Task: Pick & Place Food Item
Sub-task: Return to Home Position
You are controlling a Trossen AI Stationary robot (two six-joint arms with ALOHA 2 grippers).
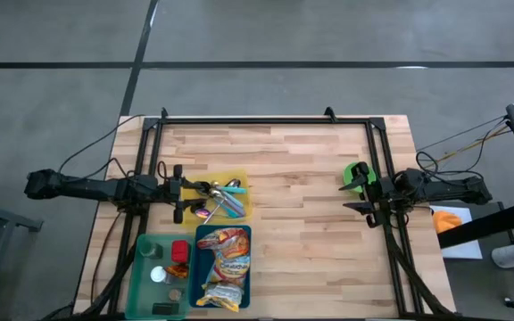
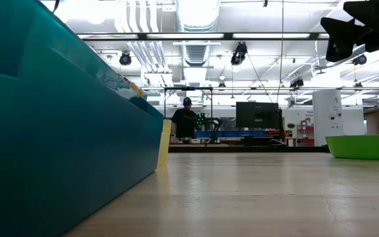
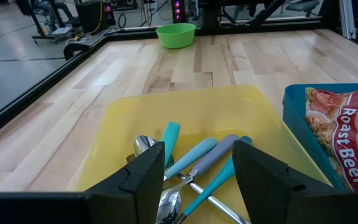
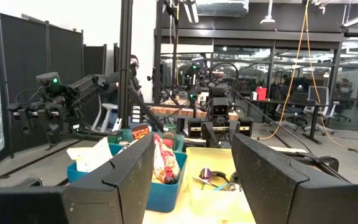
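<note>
Several food packets (image 1: 224,266) lie in a blue tray (image 1: 200,267) near the table's front edge; one reads "Roast Beef" (image 3: 347,134). My left gripper (image 1: 180,192) stands open at the left end of a yellow tray (image 1: 239,184). It hangs above the cutlery (image 3: 191,168) and touches nothing. My right gripper (image 1: 362,193) waits open at the table's right side, beside a green bowl (image 1: 355,173), with nothing between its fingers (image 4: 272,180). It points across the table toward the trays (image 4: 166,180).
A green tray (image 1: 146,267) with small items, one of them red (image 1: 179,250), stands left of the blue tray. Bare wooden tabletop (image 1: 302,223) lies between the trays and the right arm. A black frame (image 1: 266,119) borders the table. A person (image 2: 185,118) stands far behind it.
</note>
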